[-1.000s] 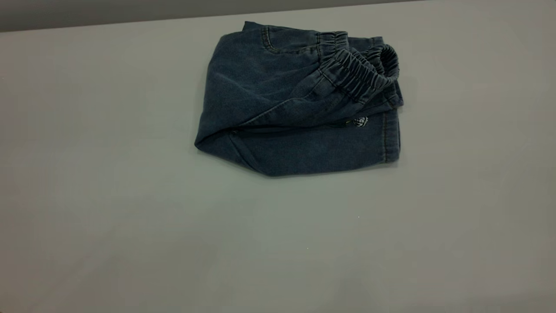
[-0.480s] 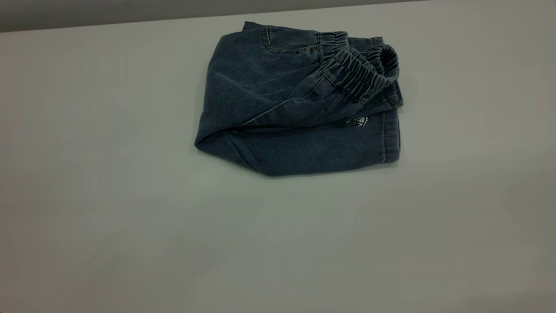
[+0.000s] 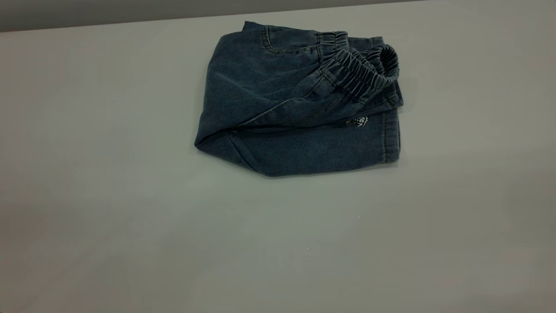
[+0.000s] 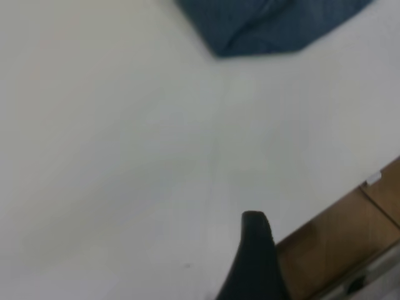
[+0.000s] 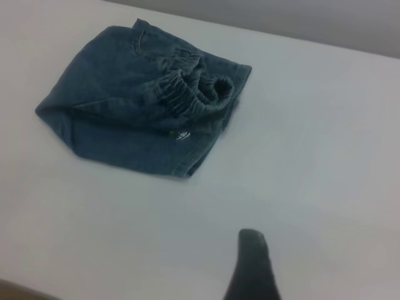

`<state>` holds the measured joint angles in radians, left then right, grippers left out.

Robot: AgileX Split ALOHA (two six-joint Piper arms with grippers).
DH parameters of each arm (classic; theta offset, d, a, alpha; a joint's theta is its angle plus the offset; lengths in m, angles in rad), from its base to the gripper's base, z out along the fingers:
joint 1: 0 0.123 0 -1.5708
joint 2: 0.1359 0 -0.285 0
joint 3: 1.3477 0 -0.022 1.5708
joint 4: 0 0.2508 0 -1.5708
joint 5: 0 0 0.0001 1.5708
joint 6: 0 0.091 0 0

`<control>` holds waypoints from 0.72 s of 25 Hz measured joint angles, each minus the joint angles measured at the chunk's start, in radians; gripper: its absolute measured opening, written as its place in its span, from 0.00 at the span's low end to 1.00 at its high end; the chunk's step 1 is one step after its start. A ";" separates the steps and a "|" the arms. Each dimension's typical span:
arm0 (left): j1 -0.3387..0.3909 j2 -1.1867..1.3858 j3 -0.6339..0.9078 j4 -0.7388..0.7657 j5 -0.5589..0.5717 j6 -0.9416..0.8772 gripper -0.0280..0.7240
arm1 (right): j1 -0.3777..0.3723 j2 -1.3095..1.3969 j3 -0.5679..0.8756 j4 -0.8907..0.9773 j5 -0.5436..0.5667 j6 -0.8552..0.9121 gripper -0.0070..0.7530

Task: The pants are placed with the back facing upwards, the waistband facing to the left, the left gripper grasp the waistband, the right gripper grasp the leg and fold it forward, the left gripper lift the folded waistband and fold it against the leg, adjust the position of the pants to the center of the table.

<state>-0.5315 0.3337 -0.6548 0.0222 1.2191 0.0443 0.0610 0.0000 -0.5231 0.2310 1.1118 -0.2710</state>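
Note:
The pants [image 3: 299, 104] lie folded into a compact bundle on the table [image 3: 130, 217], toward its far side. The gathered waistband [image 3: 360, 74] rests on top at the right end, folded over the leg [image 3: 312, 152], whose stitched hem faces right. A bit of pale embroidery [image 3: 359, 121] peeks out below the waistband. Neither gripper shows in the exterior view. In the left wrist view the left gripper [image 4: 256, 256] hovers well away from the pants [image 4: 275, 22], near the table's edge. The right gripper [image 5: 253, 265] is also well back from the pants [image 5: 125, 106], with nothing held.
The table's far edge [image 3: 108, 24] runs just behind the pants. Bare tabletop spreads widely in front and to both sides. In the left wrist view the table ends at a brown wooden floor [image 4: 350, 237].

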 joint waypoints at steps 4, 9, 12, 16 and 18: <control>0.000 0.000 0.017 -0.001 0.001 0.000 0.71 | 0.000 0.000 0.000 0.003 -0.010 0.000 0.61; 0.000 0.000 0.017 -0.037 0.000 0.000 0.71 | 0.000 0.000 -0.001 0.008 -0.008 0.005 0.61; 0.000 0.000 0.018 -0.077 -0.014 0.001 0.71 | 0.000 0.000 -0.001 0.008 -0.005 0.005 0.61; 0.000 0.000 0.057 -0.079 -0.087 0.001 0.71 | 0.000 0.000 -0.001 0.008 -0.004 0.005 0.61; 0.000 0.000 0.092 -0.079 -0.121 0.001 0.71 | 0.000 0.000 -0.001 0.008 -0.004 0.005 0.61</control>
<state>-0.5315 0.3337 -0.5633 -0.0564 1.0984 0.0453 0.0610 0.0000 -0.5240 0.2386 1.1078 -0.2661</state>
